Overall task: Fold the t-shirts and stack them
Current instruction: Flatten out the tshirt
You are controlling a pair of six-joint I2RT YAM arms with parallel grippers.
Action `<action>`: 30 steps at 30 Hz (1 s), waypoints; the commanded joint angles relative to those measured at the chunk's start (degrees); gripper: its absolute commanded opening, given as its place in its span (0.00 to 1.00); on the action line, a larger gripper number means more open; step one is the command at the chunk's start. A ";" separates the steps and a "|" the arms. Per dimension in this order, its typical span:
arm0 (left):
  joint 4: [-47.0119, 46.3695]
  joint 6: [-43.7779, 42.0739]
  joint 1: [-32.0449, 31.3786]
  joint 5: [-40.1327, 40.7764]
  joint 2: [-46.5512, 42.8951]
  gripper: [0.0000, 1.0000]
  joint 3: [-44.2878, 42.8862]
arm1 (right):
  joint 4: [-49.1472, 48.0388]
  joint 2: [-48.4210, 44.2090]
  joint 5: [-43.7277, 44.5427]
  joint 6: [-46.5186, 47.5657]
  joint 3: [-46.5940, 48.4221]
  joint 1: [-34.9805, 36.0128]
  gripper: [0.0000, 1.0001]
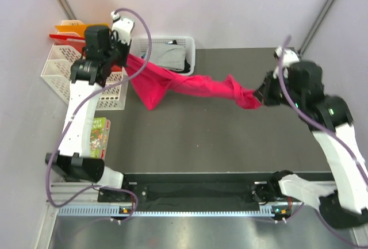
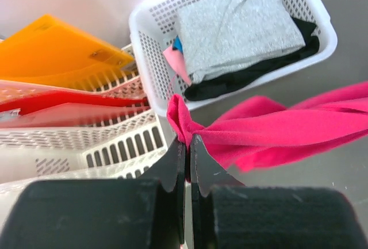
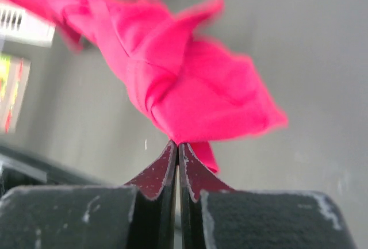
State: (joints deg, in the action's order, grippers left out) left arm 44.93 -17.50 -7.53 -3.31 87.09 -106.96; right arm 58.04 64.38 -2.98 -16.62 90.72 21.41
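Observation:
The pink-red t-shirt [image 1: 190, 85] hangs stretched in the air between my two grippers, above the dark table. My left gripper [image 1: 125, 59] is shut on its left end, seen up close in the left wrist view [image 2: 188, 140]. My right gripper [image 1: 260, 96] is shut on its bunched right end, seen in the right wrist view [image 3: 177, 143]. The shirt also shows in both wrist views [image 2: 276, 128] [image 3: 190, 82]. The folded grey t-shirt [image 2: 238, 27] lies on the black t-shirt [image 2: 247, 76] inside a white basket [image 2: 152, 53] at the back.
A white slotted rack [image 1: 60, 71] at the far left holds an orange folder [image 2: 52, 48] and red folders [image 2: 69, 108]. A green and red booklet [image 1: 99, 137] lies at the table's left edge. The dark table [image 1: 218, 140] stretches below the shirt.

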 commanded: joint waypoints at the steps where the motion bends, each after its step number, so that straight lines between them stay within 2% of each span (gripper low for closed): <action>1: -0.97 1.23 0.32 1.90 -11.49 0.00 13.05 | -0.74 -11.81 2.79 -1.56 -11.33 0.65 0.00; 3: -7.03 2.81 0.32 1.56 -13.00 0.00 18.69 | -3.44 -9.64 5.35 -1.57 -14.41 0.21 0.00; 5: -9.15 4.31 0.15 1.12 -7.24 0.00 15.84 | -5.30 -1.22 6.49 -0.26 -11.55 -0.66 0.00; 7: -4.18 5.10 0.23 1.38 -0.38 0.00 -1.25 | -4.17 7.90 7.11 0.62 1.25 -0.93 0.00; 8: -0.84 4.93 0.23 1.55 6.53 0.00 -9.42 | -3.21 9.78 5.98 1.93 6.70 -0.76 0.00; 9: 6.24 4.32 0.50 1.73 9.21 0.00 -24.81 | -2.68 10.76 5.71 2.55 15.89 -0.49 0.00; 11: 11.30 2.38 0.67 2.08 11.69 0.00 -35.47 | -2.93 7.45 6.15 3.70 19.49 1.79 0.00; 12: 13.24 2.03 0.85 1.82 10.31 0.00 -36.47 | -3.46 4.64 6.06 3.53 16.10 2.66 0.00; 13: 13.17 1.94 0.94 1.38 7.68 0.00 -33.00 | -4.51 -2.69 6.41 2.66 12.15 2.67 0.00; 14: 12.04 2.11 0.94 1.20 -0.09 0.00 -27.31 | -4.78 -6.60 7.11 0.39 6.98 2.67 0.00; 15: 10.20 2.38 0.94 1.11 -4.86 0.00 -11.16 | -4.69 -10.38 7.72 -0.86 -4.99 2.67 0.00; 16: 4.61 2.55 0.94 0.77 -9.26 0.00 -2.73 | -4.17 -15.98 8.69 -2.43 -10.85 2.59 0.00; 17: 2.29 2.82 0.94 0.94 -15.57 0.00 4.84 | -4.08 -17.43 9.13 -4.63 -16.22 2.59 0.00; 18: 0.36 3.17 0.94 1.03 -16.94 0.00 14.66 | -4.95 -17.97 8.70 -5.34 -24.63 2.50 0.00; 20: -2.12 3.26 0.94 1.02 -13.73 0.00 18.53 | -8.79 -12.56 10.09 -5.27 -28.30 1.71 0.00; 21: -2.65 3.17 0.94 1.29 -10.92 0.00 15.75 | -10.04 -8.43 10.10 -4.04 -25.01 -0.38 0.00; 22: -3.00 3.08 0.94 1.90 -7.49 0.00 11.90 | -10.84 0.74 10.36 -2.90 -20.62 -1.27 0.00; 23: -0.39 3.00 0.94 2.34 0.28 0.00 5.94 | -10.67 5.18 10.54 -0.80 -7.70 -1.98 0.00; 24: 2.77 3.08 1.02 2.43 4.97 0.00 -11.52 | -7.27 9.23 10.54 0.00 -0.09 -2.16 0.00; 25: 7.41 3.43 1.03 2.52 9.37 0.00 -21.53 | -4.89 15.28 10.54 1.32 7.12 -2.16 0.00; 26: 15.03 3.26 1.03 2.61 17.16 0.00 -31.28 | -2.87 16.82 10.46 1.24 16.50 -2.07 0.00; 27: 18.32 3.08 1.03 2.70 19.76 0.00 -45.30 | -2.32 17.01 10.28 0.89 17.38 -2.07 0.00; 28: 19.75 2.65 1.03 2.87 20.74 0.00 -47.36 | -3.36 14.05 9.50 0.37 16.34 -1.90 0.00; 30: 16.01 2.82 1.46 2.70 14.63 0.00 -34.26 | -5.30 9.82 9.22 -0.69 8.10 -1.99 0.00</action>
State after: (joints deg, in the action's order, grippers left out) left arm 56.21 -14.59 -6.90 -1.98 108.66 -143.13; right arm 51.51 85.80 5.76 -17.50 100.55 19.97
